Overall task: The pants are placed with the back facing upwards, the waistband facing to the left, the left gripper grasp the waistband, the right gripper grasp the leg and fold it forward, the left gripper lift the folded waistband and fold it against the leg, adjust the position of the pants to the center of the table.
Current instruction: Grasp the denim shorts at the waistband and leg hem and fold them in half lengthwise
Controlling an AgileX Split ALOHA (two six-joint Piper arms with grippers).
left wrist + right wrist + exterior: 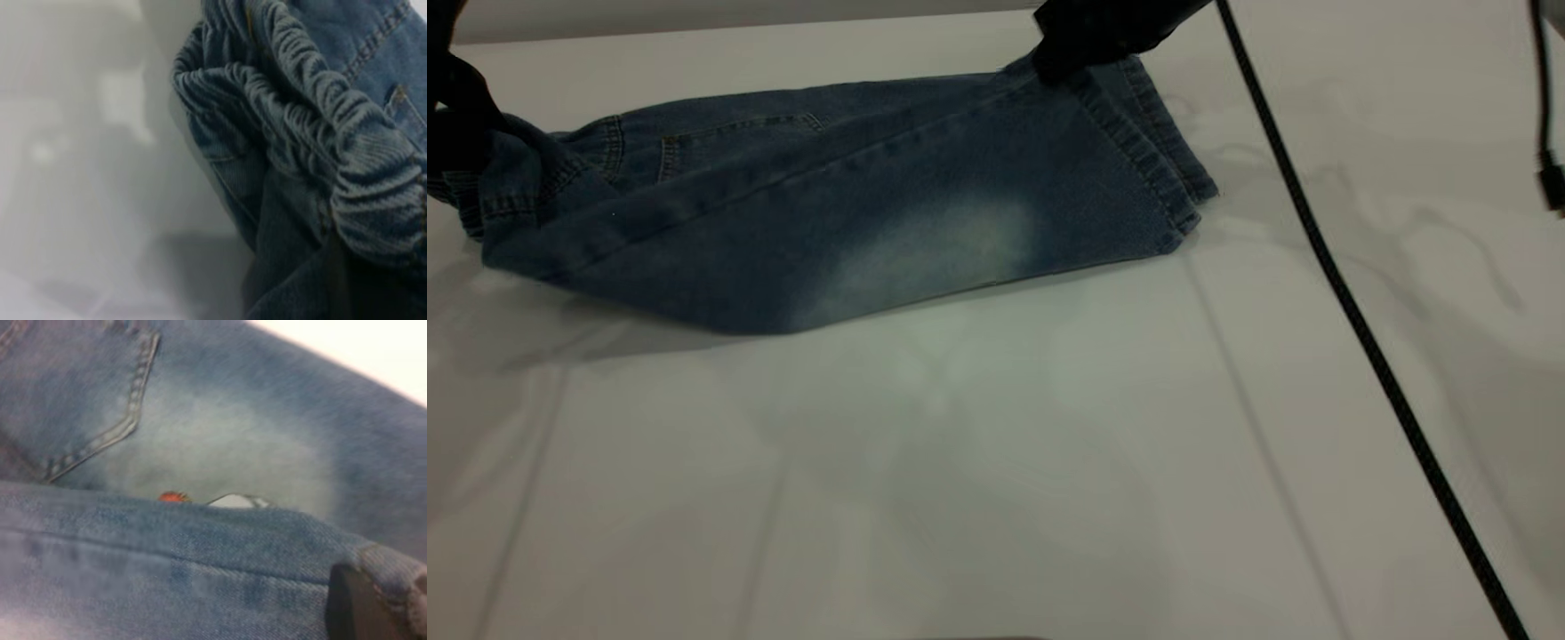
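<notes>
The pants (pixel 854 204) lie folded lengthwise on the white table (pixel 996 462), in the far half. The top layer is the leg (pixel 960 231) with a pale faded patch. Its stitched hem (pixel 1138 133) points right. At the far left my left gripper (pixel 458 116) is shut on the ruffled waistband (pixel 507 187), which bunches up close in the left wrist view (pixel 313 113). My right gripper (pixel 1063 58) is shut on the leg's far hem corner. The right wrist view shows the denim edge draped over one black finger (pixel 353 607), with a back pocket seam (pixel 127 420) beyond.
A black cable (pixel 1360 329) runs diagonally across the table's right side, from the top edge to the bottom right corner. A second cable end (pixel 1549 169) hangs at the right edge. Bare white tabletop spreads in front of the pants.
</notes>
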